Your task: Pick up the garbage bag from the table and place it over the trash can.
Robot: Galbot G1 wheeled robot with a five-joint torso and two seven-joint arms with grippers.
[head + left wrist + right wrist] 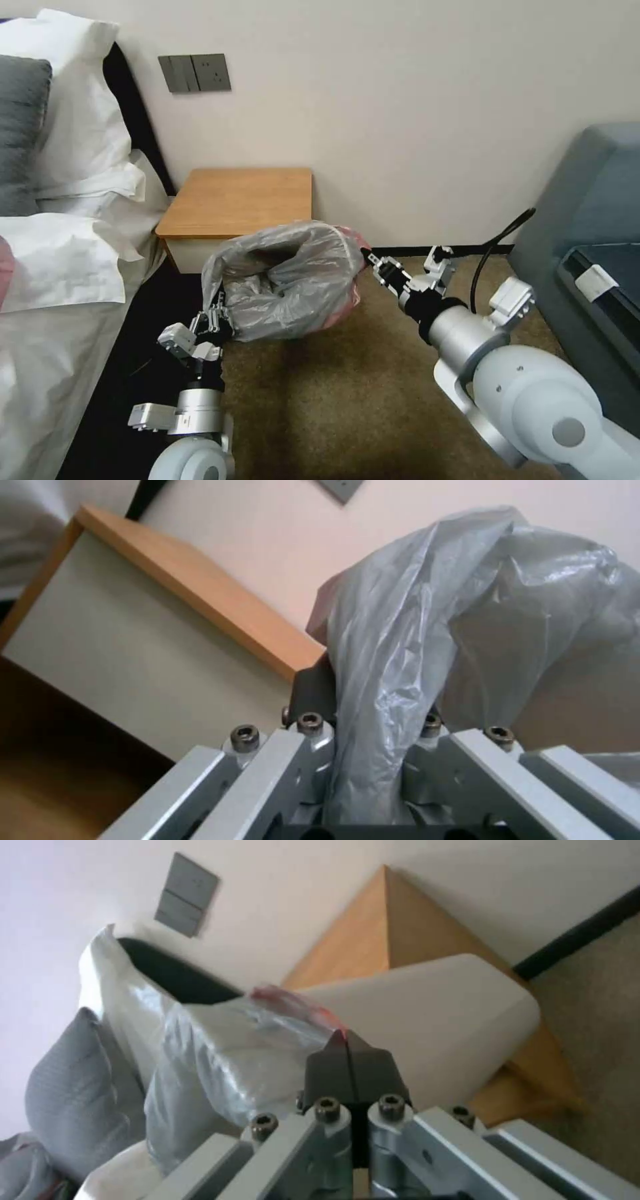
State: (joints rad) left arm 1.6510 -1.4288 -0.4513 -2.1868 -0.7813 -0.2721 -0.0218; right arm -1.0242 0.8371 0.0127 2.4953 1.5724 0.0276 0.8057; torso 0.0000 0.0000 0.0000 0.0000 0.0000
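Grey crinkly garbage bag (pixel 290 283) hangs stretched open betw. both grippers, in front of the counter (pixel 237 200) and off its top, above the carpet. You've got the left gripper (pixel 215 321) clenched on its lower left edge, jaws pinching plastic. Right gripper (pixel 369 257) grips the pinkish-red rim, jaws closed tight. Trash can (pixel 440 1015) sits by the counter.

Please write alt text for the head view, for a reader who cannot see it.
Two grippers hold a grey garbage bag open between them, the left gripper low at one side, the right gripper at its pink edge. Behind stands a wooden table.
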